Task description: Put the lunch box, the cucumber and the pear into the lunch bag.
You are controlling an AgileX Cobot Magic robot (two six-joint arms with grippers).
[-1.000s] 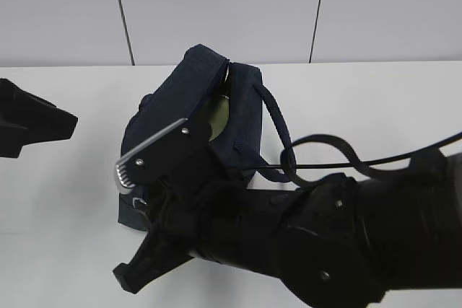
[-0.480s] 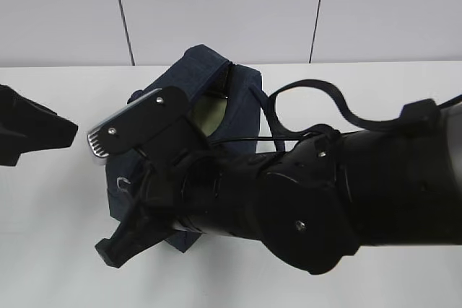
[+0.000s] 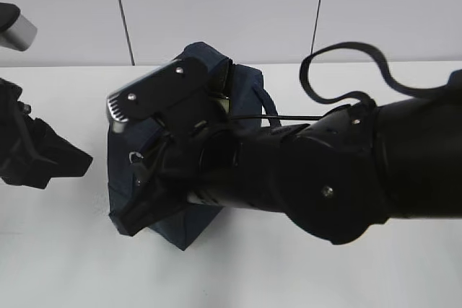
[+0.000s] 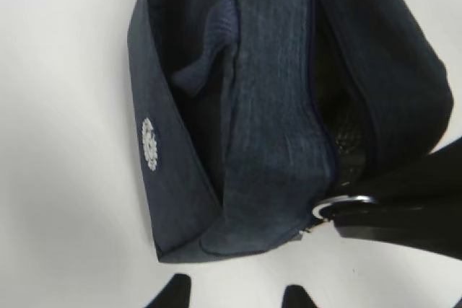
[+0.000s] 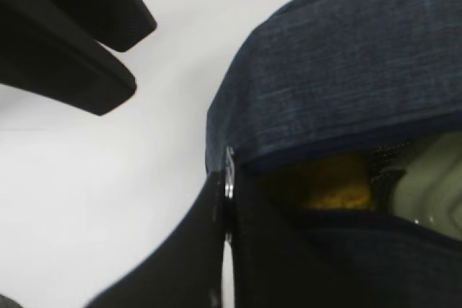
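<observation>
At the far left of the exterior view, the black left gripper (image 3: 68,160) hangs over the plain white table (image 3: 58,265), pointing toward the middle. Its fingers stand partly apart with nothing between them; in the left wrist view only the two dark fingertips (image 4: 172,295) show at the bottom edge, with bare table between them, just short of the bag.

In the centre sits the boxy dark navy fabric lunch bag (image 3: 184,225), upright on the table with its flap partly closed over the top. From the left wrist view the bag (image 4: 274,106) fills most of the frame, with a small white round emblem (image 4: 150,143) on one side panel. A rounded navy loop handle (image 3: 268,110) arcs off the bag's right side.

Through the gap under the flap, the right wrist view shows the yellow, brown-blotched pear (image 5: 325,182) lying inside the bag, and to its right the pale sage-green lid of the lunch box (image 5: 426,178), also inside. The cucumber cannot be made out.

Reaching in from the right, the large black right arm crosses in front of the bag. Its right gripper (image 5: 227,178) is clenched on the silvery metal ring pull (image 4: 341,203) of the zipper, at the bag's opening edge. A black cable (image 3: 346,70) loops above the arm.
</observation>
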